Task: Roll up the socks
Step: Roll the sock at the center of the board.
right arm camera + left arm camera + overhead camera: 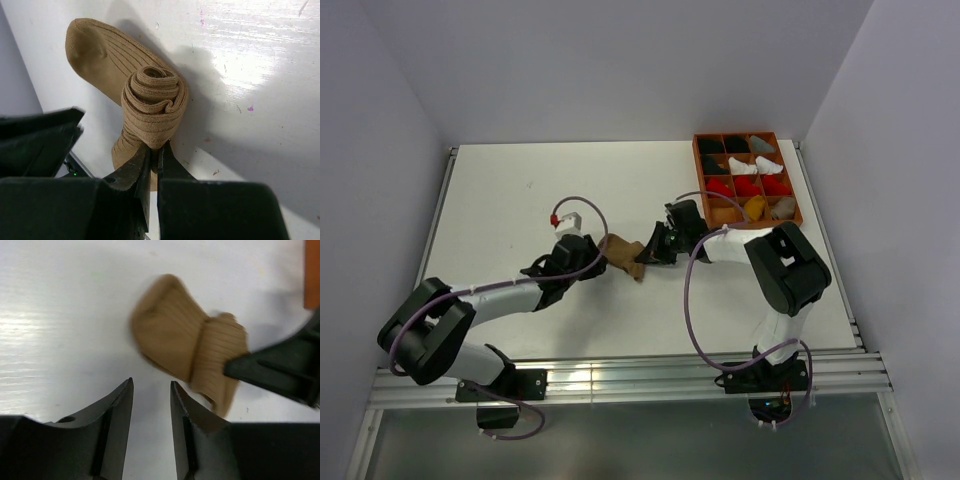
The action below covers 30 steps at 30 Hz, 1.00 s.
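A tan ribbed sock (pixel 625 256) lies at the table's middle between my two grippers. Its cuff end is wound into a tight roll (pixel 152 95), and the toe end (pixel 92 47) lies flat on the table. My right gripper (pixel 157 147) is shut on the lower edge of that roll, pinching its fabric. My left gripper (pixel 151 385) stands open just short of the sock (pixel 185 340), with bare table between its fingers. In the top view the left gripper (pixel 595 255) is at the sock's left and the right gripper (pixel 650 250) at its right.
An orange compartment tray (pixel 698 170) stands at the back right, holding red, white, black and grey rolled bundles and a mustard one (pixel 756 207). A purple cable loops off each arm. The walls close in at the left, right and back.
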{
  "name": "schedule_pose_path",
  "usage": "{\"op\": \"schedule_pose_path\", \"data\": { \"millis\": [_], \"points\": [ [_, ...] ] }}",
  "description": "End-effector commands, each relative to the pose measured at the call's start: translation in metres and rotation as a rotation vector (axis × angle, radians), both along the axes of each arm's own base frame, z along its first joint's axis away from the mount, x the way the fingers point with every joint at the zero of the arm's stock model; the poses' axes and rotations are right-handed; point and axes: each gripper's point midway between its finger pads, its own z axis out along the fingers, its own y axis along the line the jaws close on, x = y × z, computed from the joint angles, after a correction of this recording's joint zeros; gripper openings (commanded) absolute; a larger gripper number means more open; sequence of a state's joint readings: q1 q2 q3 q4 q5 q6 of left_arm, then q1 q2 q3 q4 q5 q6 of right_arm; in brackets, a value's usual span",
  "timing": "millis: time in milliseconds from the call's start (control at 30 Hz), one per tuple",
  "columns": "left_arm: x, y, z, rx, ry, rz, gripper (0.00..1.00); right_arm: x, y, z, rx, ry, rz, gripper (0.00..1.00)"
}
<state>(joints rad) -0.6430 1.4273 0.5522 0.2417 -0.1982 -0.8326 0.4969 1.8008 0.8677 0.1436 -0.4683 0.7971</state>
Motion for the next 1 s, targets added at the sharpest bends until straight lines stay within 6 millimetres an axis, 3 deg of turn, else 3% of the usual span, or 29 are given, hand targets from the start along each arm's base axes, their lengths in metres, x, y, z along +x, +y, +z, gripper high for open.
{"op": "schedule_pose_path", "data": {
  "millis": [0,67,100,267,433,567,733,867,967],
  "points": [
    [0.004,-0.027,0.05,0.059,-0.205,-0.063,0.42,-0.006,-0.014,-0.009,-0.132,0.037,-0.006,0.0],
    [0.003,-0.037,0.061,0.105,-0.278,-0.095,0.43,-0.006,-0.015,-0.009,-0.145,0.06,-0.016,0.0],
    [-0.005,-0.049,0.059,0.122,-0.289,-0.136,0.44,-0.009,-0.017,-0.01,-0.157,0.079,-0.02,0.0],
    [-0.007,-0.079,0.061,0.241,-0.372,-0.214,0.51,-0.007,-0.013,-0.01,-0.169,0.107,-0.024,0.0],
    [-0.011,-0.11,0.048,0.356,-0.401,-0.295,0.53,-0.01,-0.011,-0.011,-0.185,0.143,-0.017,0.0],
    [-0.011,-0.12,0.028,0.454,-0.396,-0.322,0.52,-0.009,-0.009,-0.009,-0.184,0.145,-0.016,0.0],
    [-0.005,-0.114,0.003,0.575,-0.358,-0.294,0.51,-0.01,-0.008,-0.01,-0.173,0.155,-0.008,0.0],
    [-0.003,-0.094,-0.018,0.695,-0.305,-0.246,0.5,-0.012,-0.005,-0.011,-0.164,0.164,0.01,0.0],
    [-0.001,-0.082,-0.021,0.743,-0.287,-0.182,0.48,-0.012,-0.004,-0.011,-0.16,0.166,0.015,0.0]
  ]
}}
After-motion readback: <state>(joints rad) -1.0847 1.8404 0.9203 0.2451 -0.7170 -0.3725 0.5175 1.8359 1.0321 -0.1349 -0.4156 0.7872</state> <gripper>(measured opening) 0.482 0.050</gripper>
